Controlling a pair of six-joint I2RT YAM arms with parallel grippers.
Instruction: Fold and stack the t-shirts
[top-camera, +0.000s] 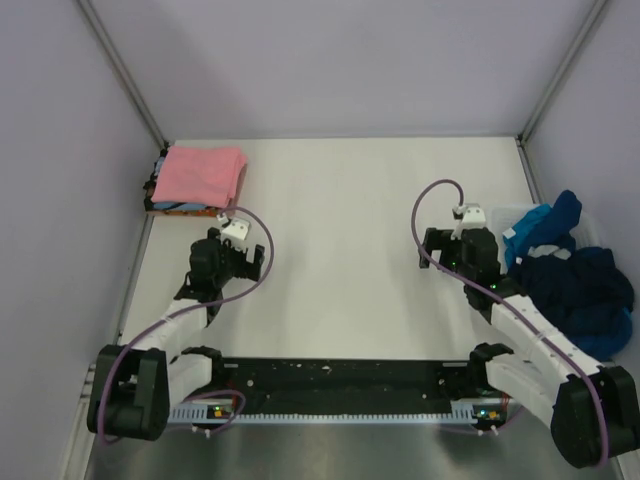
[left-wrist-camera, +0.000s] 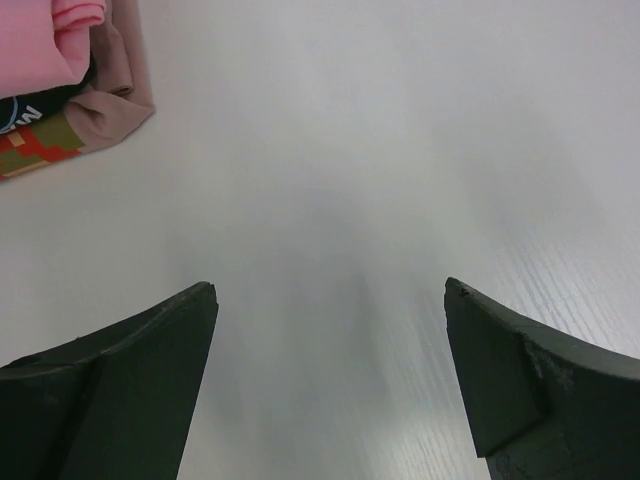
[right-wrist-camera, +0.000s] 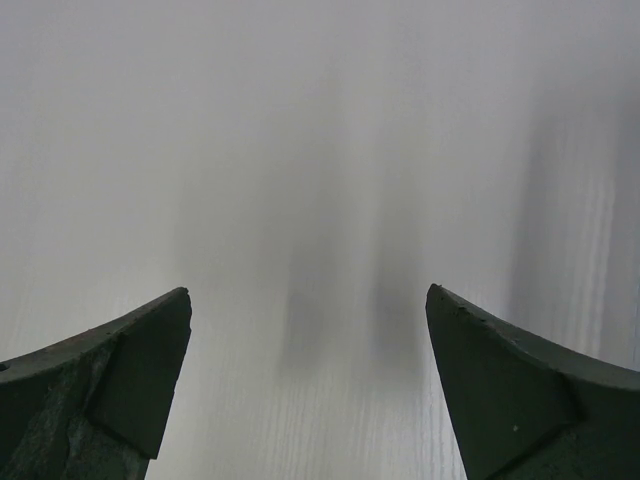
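Observation:
A stack of folded t-shirts with a pink one (top-camera: 203, 172) on top lies at the table's far left; its edge shows in the left wrist view (left-wrist-camera: 50, 40) at the upper left. A heap of unfolded shirts, dark navy (top-camera: 580, 295) and bright blue (top-camera: 545, 228), sits in a basket at the right edge. My left gripper (top-camera: 250, 262) is open and empty over bare table, just below the stack; it also shows in the left wrist view (left-wrist-camera: 330, 300). My right gripper (top-camera: 433, 250) is open and empty, left of the heap, over bare table (right-wrist-camera: 308, 300).
A white basket (top-camera: 500, 215) holds the unfolded shirts at the right edge. Grey walls with metal posts close the table at the back and sides. White tabletop (top-camera: 340, 230) lies between the two grippers.

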